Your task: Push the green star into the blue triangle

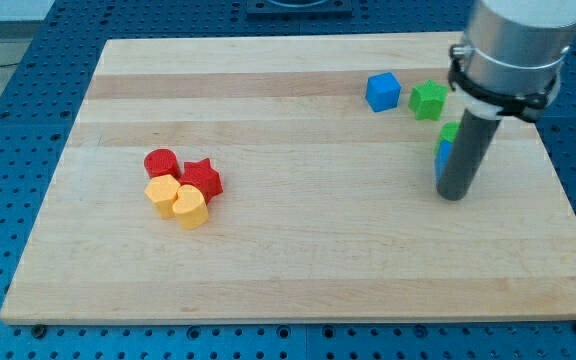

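Observation:
A green star-like block (429, 100) lies near the view's top right, just right of a blue cube (383, 92). My rod comes down from the top right and its tip (451, 196) rests on the board below both. A small blue block (442, 158), whose shape I cannot make out, shows at the rod's left edge and is mostly hidden behind it. A second green block (449, 131) sits just above that blue piece, also partly hidden by the rod. The tip is right beside these two hidden blocks and well below the green star.
A cluster sits at the view's left: a red cylinder (160, 162), a red star (202, 178), a yellow hexagon (162, 193) and a yellow heart (190, 207). The wooden board (288, 260) lies on a blue perforated table; its right edge is near the rod.

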Robot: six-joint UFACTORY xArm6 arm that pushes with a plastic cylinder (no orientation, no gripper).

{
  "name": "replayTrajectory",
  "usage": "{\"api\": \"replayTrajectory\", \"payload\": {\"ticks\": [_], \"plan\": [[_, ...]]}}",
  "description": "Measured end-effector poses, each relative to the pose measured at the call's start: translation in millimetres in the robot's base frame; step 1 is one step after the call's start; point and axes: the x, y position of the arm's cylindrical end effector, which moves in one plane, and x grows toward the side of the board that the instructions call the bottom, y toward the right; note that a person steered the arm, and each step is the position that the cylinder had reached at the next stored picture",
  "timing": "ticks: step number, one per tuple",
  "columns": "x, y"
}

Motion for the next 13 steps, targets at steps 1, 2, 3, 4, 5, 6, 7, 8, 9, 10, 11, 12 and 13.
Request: {"api": "replayTrajectory", "payload": {"ticks": [1, 2, 3, 4, 5, 6, 7, 8, 9, 10, 11, 12, 13], "plan": [[-17, -3], [-33, -11], [-39, -11], [-18, 21], [-29, 82], [-83, 97], [-130, 90], [-169, 58], [-174, 13], [-153, 12], [-140, 6], [-174, 2], [-178, -12]]}}
